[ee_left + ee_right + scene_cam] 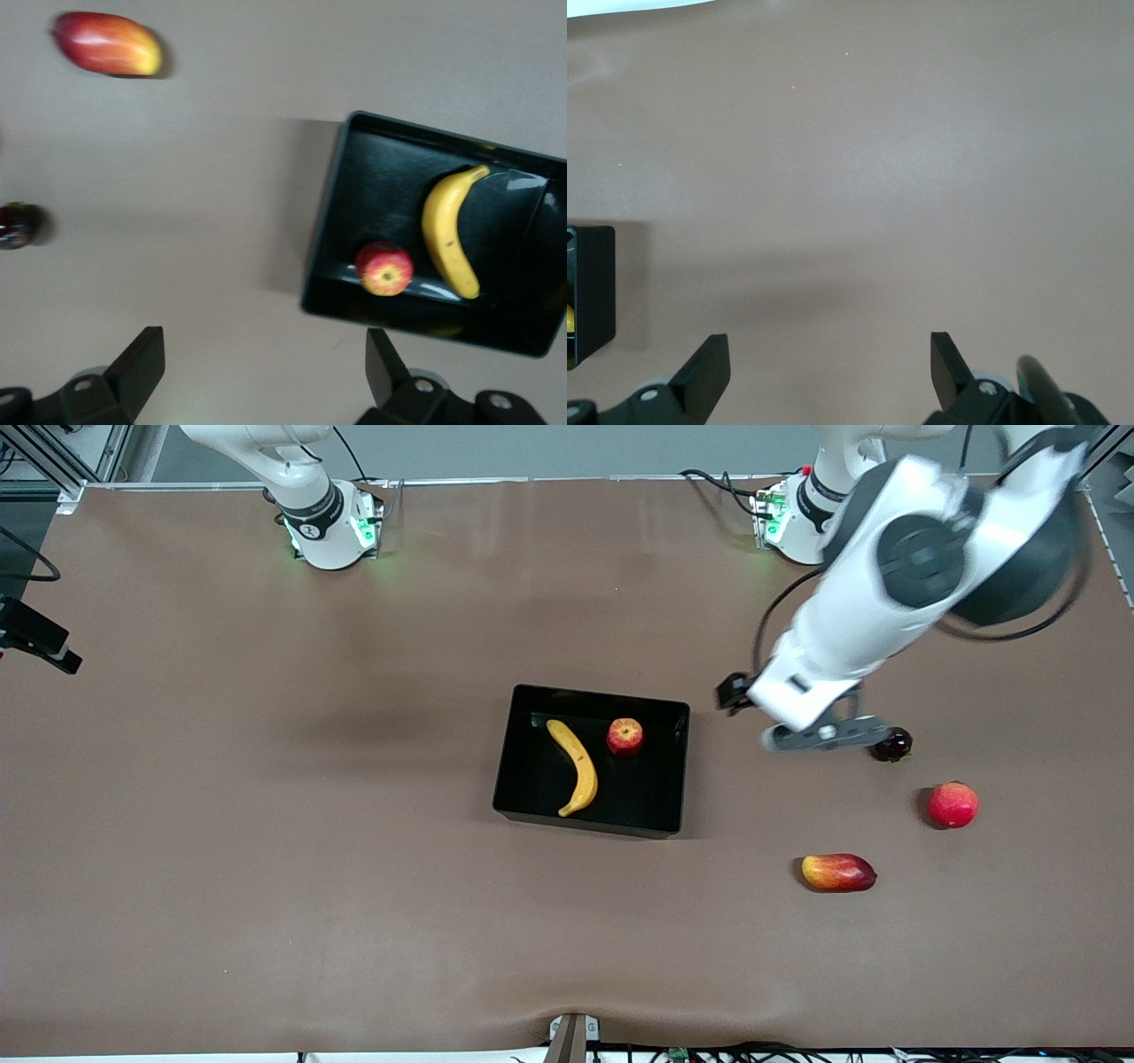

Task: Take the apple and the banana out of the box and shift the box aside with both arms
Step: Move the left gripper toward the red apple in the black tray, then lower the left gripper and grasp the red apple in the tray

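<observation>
Box (592, 760) sits mid-table; used as landmark. Banana (576, 767) and apple (625, 736) both inside it, apple toward the L-arm end and farther from front cam than the banana's lower tip. Nothing taken out, box not shifted aside. By my read the whole task is still ahead.

L gripper (266, 376) up over bare mat just off the box's L-arm end, fingers spread wide, holding nothing. R gripper (830, 372) also wide open and empty, over bare mat far from box, out at the table's R-arm edge; R arm waiting.

Surface: brown mat (266, 824), smooth, slight ripple at the front edge. Loose items off the box's L-arm end: mango (838, 872), round red fruit (953, 804), small dark item (890, 745). Cables along the base edge.
</observation>
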Robot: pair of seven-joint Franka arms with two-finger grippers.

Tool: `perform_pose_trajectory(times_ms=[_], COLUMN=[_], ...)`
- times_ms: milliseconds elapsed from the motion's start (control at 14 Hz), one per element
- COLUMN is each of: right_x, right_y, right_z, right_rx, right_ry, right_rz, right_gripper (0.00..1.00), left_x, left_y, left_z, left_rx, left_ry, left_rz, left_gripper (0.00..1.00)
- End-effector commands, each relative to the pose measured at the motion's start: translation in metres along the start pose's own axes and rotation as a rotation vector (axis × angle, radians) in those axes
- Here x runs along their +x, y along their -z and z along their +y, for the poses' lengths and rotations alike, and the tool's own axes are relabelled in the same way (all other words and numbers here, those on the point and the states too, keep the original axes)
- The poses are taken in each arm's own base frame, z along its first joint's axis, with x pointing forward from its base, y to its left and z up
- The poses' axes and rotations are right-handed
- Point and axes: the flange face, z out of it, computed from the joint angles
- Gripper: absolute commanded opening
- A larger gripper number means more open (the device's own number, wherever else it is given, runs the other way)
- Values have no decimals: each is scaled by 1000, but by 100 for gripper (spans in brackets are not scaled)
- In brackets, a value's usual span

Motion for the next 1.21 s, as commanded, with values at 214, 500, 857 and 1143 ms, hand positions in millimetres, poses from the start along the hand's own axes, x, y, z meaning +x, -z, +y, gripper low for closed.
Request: perform_pose_trajectory(times_ms=[214, 500, 857, 1143], right_x=[3, 3, 3, 4], right_y=[5, 4, 4, 3], right_z=[3, 3, 3, 3], right_rx=[2, 4, 4, 4], right_ry=[3, 3, 3, 3], right_rz=[5, 3, 3, 0], right_gripper=[100, 100, 100, 100], left_x=[-2, -16, -35, -37], left_y=[-101, -161, -225, -263], left_z=[71, 108, 130, 125], left_rx=[-34, -27, 8, 91], left_ry=[31, -8, -15, -23], left_rz=[-4, -46, -105, -99], left_gripper=[100, 100, 100, 100])
